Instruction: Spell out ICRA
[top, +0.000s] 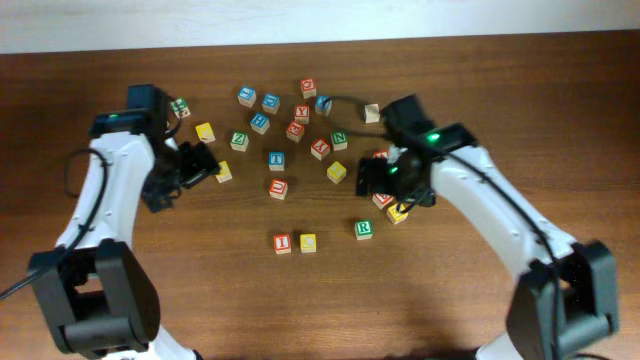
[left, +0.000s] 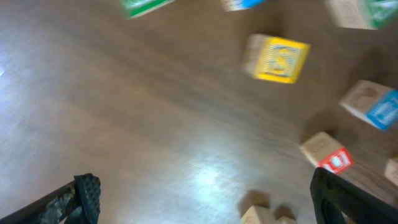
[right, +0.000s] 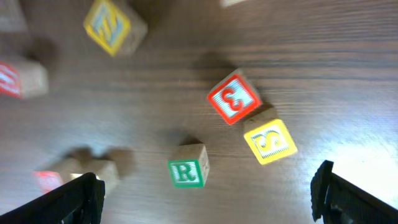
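A red I block (top: 283, 242) and a yellow block (top: 308, 242) sit side by side near the table's front, with a green R block (top: 364, 229) a little to their right. The R block (right: 188, 165) also shows in the right wrist view, between and just ahead of my open, empty right gripper (right: 205, 193) (top: 388, 183). A red block (right: 234, 98) and a yellow block (right: 270, 141) lie beside it. My left gripper (left: 205, 199) (top: 203, 163) is open and empty above bare wood, with a yellow block (left: 277, 58) ahead of it.
Several more letter blocks lie scattered across the middle and back of the table (top: 300, 300), among them a blue one (top: 276, 159) and a red one (top: 278, 188). In the left wrist view a blue block (left: 373, 106) and a red block (left: 328, 152) lie to the right.
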